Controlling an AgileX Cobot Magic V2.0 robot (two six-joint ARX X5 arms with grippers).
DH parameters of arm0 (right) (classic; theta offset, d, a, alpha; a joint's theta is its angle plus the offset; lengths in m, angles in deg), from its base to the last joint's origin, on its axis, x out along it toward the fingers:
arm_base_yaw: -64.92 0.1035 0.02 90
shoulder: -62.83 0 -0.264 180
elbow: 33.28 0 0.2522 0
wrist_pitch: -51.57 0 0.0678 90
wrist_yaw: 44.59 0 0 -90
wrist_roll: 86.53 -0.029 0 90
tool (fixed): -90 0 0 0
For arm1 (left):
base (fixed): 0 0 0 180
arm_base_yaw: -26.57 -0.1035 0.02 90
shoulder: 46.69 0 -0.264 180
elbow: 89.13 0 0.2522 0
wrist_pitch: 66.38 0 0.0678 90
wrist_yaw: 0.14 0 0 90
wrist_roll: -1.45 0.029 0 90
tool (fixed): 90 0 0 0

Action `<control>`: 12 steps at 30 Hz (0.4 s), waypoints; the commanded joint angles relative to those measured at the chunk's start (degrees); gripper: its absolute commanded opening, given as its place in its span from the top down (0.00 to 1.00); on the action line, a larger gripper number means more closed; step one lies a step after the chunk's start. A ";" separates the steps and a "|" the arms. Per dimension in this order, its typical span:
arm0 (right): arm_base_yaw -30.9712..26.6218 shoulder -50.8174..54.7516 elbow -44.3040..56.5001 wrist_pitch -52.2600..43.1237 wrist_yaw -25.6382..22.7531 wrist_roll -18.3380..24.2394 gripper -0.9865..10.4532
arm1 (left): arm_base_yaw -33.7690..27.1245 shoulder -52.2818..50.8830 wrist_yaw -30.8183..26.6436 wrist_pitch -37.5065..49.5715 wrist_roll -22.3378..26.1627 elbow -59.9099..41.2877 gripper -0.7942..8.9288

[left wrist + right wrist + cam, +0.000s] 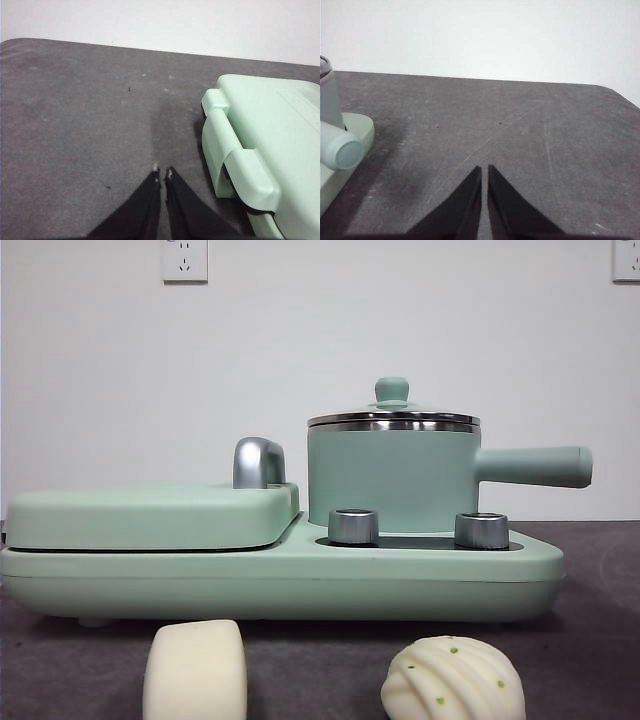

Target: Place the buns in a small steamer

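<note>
Nearest: smooth bun (195, 670) and ridged bun (452, 678) at tabletop (590, 640) front edge, small steamer (392, 475) behind, lid (393, 418) on. Left tool (163, 173) and right tool (484, 169) pinched together, waiting wide. Lift lid by knob first, straight up.

lid (393, 419) closing steamer (391, 478), buns (195, 670) unobstructed above

A flat mint-green griddle cover (150, 515) with a chrome handle (258, 462) is seen on a long mint-green base (280, 585). Two steel knobs (353, 526) are mounted there. Everything's parked on a grey table (590, 660), wall sockets (185, 260) behind.
</note>
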 commanded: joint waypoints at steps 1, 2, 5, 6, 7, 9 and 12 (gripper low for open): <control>0.11 0.17 0.26 -0.46 1.18 -3.65 0.90 | 0.00 -0.11 0.07 -0.42 -1.07 -1.09 0.90; 0.11 0.17 0.24 -0.37 2.47 -5.90 0.90 | 0.00 -0.11 0.07 -0.42 -1.18 -1.09 0.90; 0.15 0.17 0.17 -1.11 6.43 -10.29 0.90 | 0.22 -0.07 0.09 -0.42 -3.89 -1.05 0.90; 0.15 0.15 0.02 -1.11 8.44 -12.90 0.90 | 0.37 0.11 0.09 -0.44 -5.25 -0.87 0.90; 0.17 0.15 -0.20 -0.98 9.92 -15.04 0.90 | 0.52 0.31 0.09 -0.50 -6.29 -0.61 0.90; 0.48 0.15 -0.96 -0.94 12.74 -20.28 0.90 | 0.83 0.83 0.09 -0.57 -8.98 0.44 0.90; 1.31 0.15 -2.91 -0.70 13.53 -25.68 0.90 | 1.25 2.29 0.09 -0.59 -12.28 2.97 0.90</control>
